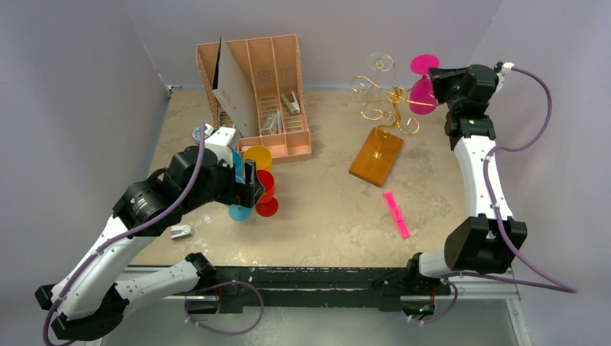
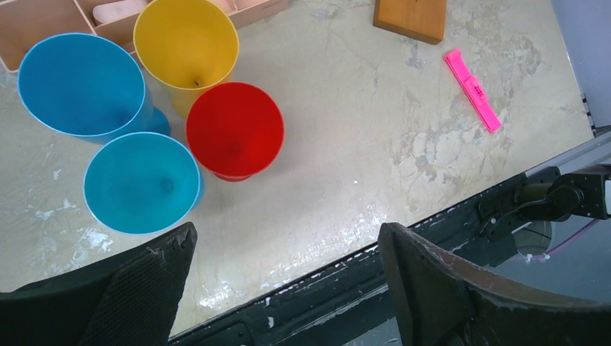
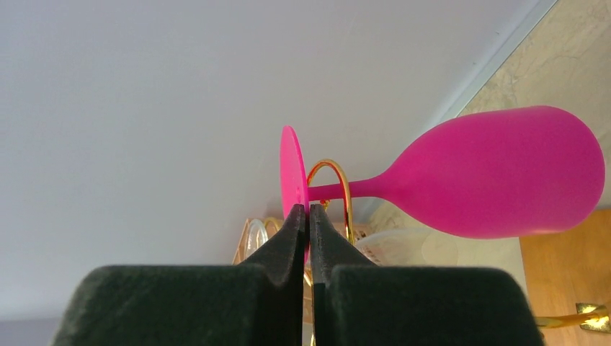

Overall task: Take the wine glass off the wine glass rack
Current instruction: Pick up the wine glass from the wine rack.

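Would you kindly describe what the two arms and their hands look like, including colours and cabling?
The left arm and right arm have white link shells with black joint housings. A purple cable runs along each. The left hand has two broad black fingers with a woven-looking texture and scuffed pale edges; the right hand has matte black fingers tapering to thin tips.

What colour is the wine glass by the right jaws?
The wine glass is solid hot pink; the right wrist view shows it best.
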